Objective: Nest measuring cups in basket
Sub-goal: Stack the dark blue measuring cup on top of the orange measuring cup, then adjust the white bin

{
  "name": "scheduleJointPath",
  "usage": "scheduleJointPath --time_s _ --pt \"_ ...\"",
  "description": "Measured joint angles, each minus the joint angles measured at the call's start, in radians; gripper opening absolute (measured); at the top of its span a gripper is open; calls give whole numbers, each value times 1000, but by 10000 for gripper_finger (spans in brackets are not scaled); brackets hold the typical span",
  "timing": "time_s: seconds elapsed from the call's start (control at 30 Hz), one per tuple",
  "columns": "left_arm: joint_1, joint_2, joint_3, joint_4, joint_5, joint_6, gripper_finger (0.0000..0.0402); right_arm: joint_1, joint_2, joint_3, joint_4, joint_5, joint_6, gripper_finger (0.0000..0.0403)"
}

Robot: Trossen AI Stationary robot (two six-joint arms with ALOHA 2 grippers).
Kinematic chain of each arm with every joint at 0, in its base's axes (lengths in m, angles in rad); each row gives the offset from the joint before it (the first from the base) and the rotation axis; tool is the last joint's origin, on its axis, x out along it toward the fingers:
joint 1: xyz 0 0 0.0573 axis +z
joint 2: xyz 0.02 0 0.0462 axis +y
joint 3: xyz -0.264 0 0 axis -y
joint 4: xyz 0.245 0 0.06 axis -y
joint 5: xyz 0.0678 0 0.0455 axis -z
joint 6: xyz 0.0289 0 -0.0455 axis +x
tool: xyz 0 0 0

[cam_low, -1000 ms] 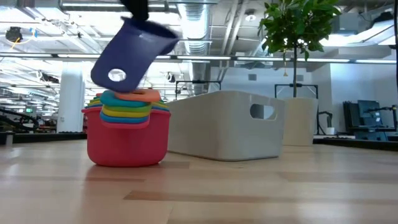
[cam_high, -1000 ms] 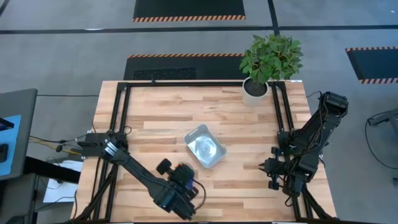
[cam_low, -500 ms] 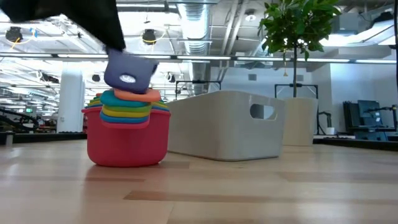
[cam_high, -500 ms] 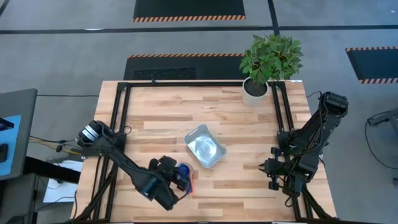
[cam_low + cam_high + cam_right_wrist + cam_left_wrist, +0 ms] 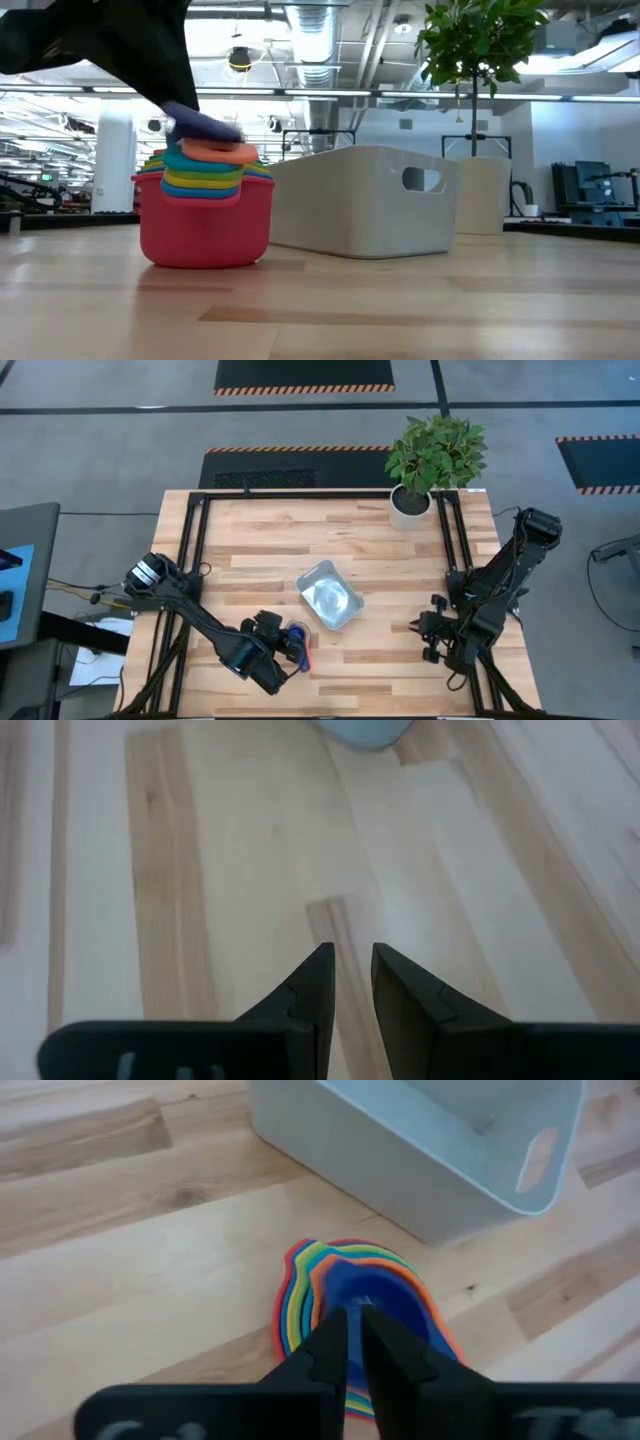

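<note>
The left claw (image 5: 352,1342), fingers nearly pressed together, is pinching the dark blue plastic measuring cup (image 5: 368,1295) atop the rainbow stack of nested cups (image 5: 205,215), lower-left of centre, beside the silvery rectangular basket (image 5: 329,596). The right claw (image 5: 347,982) is moving, slightly parted.

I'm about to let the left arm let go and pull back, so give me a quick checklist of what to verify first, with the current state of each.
1. Dark blue cup sits inside the nested stack: ok, low on the orange cup.
2. Left gripper released: not ok, fingers close together at the cup.
3. Stack upright on the table: ok.
4. Stack in the basket: not ok, it stands beside it.
5. Right gripper clear: ok, slightly parted over bare wood at the table's right.
</note>
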Motion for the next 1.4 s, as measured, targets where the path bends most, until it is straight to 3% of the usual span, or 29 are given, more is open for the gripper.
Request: scheduleJointPath --time_s 0.23,0.37,0.43,0.6,0.73,1.0,1.2,1.4 --pt "0 0 -5 -1 25 -16 88 -101 0 0 29 5 -12 93" --pt "-3 0 -5 -1 -17 34 124 -155 0 0 84 38 -70 93" --pt "-2 0 -5 -2 -69 49 136 -183 0 0 176 39 -165 93" --pt "-2 0 -5 -3 -155 131 146 -248 20 0 523 -108 -550 93" --pt "-2 0 -5 -1 -192 163 147 -319 29 0 678 -165 -727 93" --pt "-7 0 -5 7 -209 200 147 -425 29 -26 678 -356 -694 91" --pt "-10 0 -5 13 -217 208 147 -413 29 -84 658 -395 -587 78" --pt "-9 0 -5 31 -238 222 147 -415 29 -123 661 -385 -582 67"
